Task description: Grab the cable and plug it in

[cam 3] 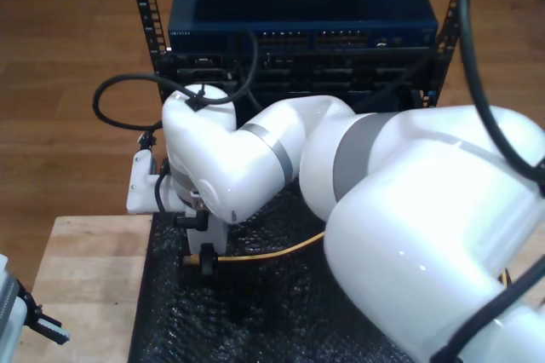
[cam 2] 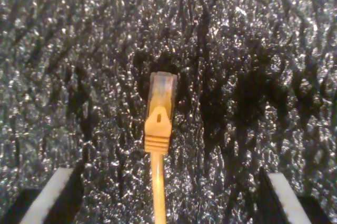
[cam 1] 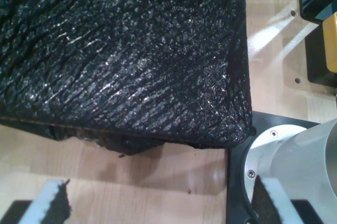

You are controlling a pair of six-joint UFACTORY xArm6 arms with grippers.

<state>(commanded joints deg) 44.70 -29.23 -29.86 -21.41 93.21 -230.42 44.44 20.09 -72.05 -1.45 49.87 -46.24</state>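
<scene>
Cable (cam 2: 158, 145) lies flat on black foam mat (cam 2: 274, 50), plug tip pointing away. My second claw (cam 2: 168, 197) hovers spread, one pad either side, lined up to pinch. My first claw (cam 1: 163, 203) spread, idle over table (cam 1: 158, 176) at mat corner.

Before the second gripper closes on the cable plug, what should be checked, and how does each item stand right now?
1. My second gripper open: ok, pads spread wide.
2. Cable plug between the pads: ok, roughly centred.
3. Plug lying flat on the black foam mat, clip side up: ok.
4. Yellow-orange cable free of snags: cannot tell, it passes under the white arm.
5. My first gripper out of the way: ok, open over the wooden table at the mat's corner.
6. Free port on the network switch: cannot tell.
</scene>
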